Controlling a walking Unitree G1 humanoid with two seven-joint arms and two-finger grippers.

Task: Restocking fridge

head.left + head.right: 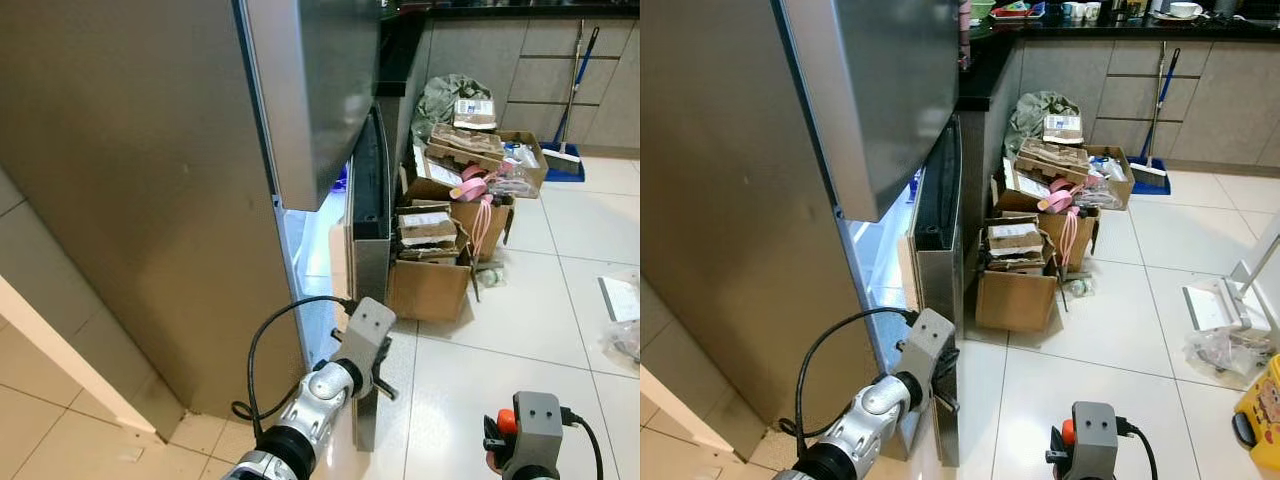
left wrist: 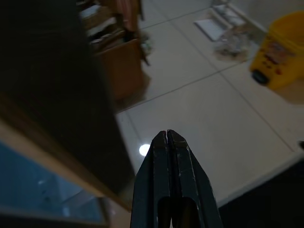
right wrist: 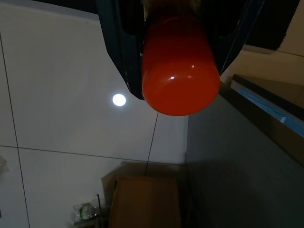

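- Leftmost stands the tall steel fridge (image 1: 150,200), its upper door (image 1: 310,90) shut and the lower door swung open, lit inside.
- Next, the left arm reaches forward and up from the lower edge of the head view, its wrist raised beside the open door's front edge; the left gripper (image 2: 167,136) has its jaws pressed together on nothing, pointing past the door toward the tiled floor (image 1: 520,340).
- Further right, the right arm is held low, and the right gripper (image 3: 178,61) has its jaws pinching an orange bottle (image 3: 179,71), whose long axis runs along the fingers, rounded end outward.
- Beyond, cardboard boxes (image 1: 440,250) crowd the floor beside the dark bench (image 1: 1090,25).
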